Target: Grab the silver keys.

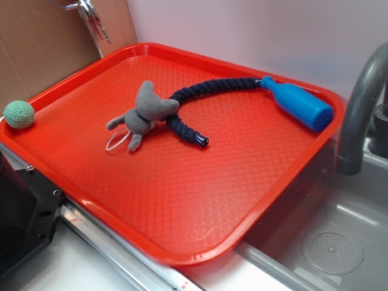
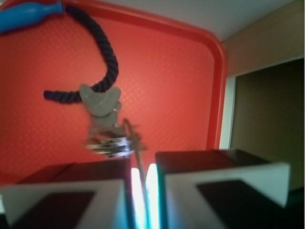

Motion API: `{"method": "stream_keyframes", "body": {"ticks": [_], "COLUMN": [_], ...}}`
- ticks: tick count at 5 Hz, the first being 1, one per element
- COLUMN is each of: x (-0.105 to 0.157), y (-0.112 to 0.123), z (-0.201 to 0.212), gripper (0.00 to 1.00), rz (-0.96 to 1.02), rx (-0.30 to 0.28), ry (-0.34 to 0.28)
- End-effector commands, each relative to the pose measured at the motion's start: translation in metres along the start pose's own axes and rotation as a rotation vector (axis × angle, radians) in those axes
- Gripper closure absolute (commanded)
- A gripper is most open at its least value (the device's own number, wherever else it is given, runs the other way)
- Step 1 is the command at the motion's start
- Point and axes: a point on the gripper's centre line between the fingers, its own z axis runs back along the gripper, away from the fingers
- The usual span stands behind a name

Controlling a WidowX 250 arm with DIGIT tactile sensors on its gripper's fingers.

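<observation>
The silver keys [image 2: 112,143] dangle blurred just past my fingertips, high above the red tray [image 2: 181,86]. One key's thin blade runs down into the narrow gap between my fingers. My gripper [image 2: 143,167] is shut on that key. In the exterior view the same bunch of keys [image 1: 91,18] hangs in the air at the top left, above the tray's far corner, and the gripper itself is out of frame there.
On the tray [image 1: 200,206] lie a grey plush mouse [image 1: 145,112], a dark rope toy and a blue bottle. A green ball [image 1: 19,114] rests at the tray's left edge. A grey faucet [image 1: 364,103] and sink [image 1: 330,245] stand on the right, with cardboard [image 1: 42,42] behind.
</observation>
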Motion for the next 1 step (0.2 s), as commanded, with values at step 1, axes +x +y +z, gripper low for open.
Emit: {"method": "stream_keyframes", "body": {"ticks": [1], "x": [0.0056], "y": [-0.0008], "z": [0.0116], "gripper": [1.00], "rz": [0.035], "rx": [-0.107], "ry": [-0.101]}}
